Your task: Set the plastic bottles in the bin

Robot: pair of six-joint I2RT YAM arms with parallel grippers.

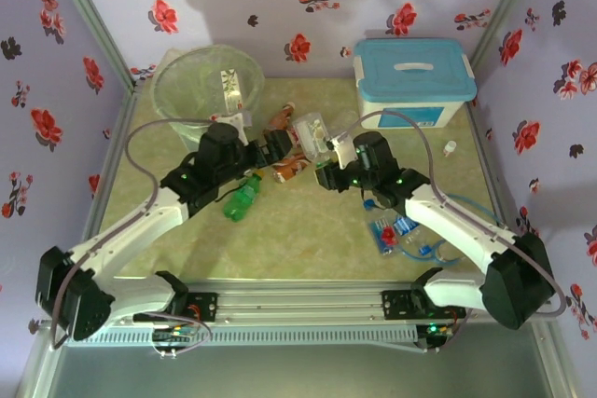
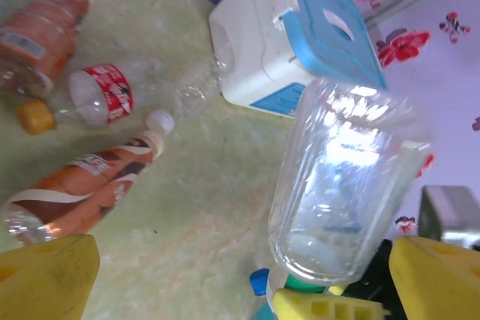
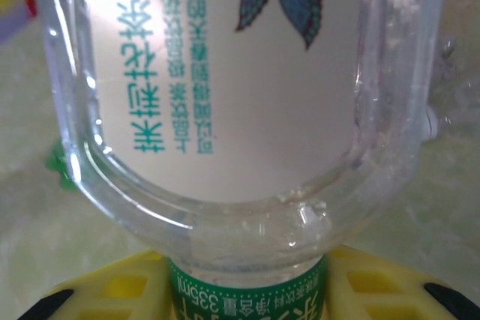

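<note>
One clear bottle (image 2: 345,177) sits clamped in right pincer (image 3: 247,294); left pincer (image 2: 240,282) gapes.

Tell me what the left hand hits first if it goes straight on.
Probably the clear bottle in the right hand, just ahead of the left hand's open fingers; depth is unclear.

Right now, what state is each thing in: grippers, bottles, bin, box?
left gripper: open, empty
right gripper: shut on the clear bottle
clear bottle: held by its neck
green bottle: lying on its side on the table
brown bottles: lying on their sides, capped
bin: upright, top open
box: lid shut
</note>
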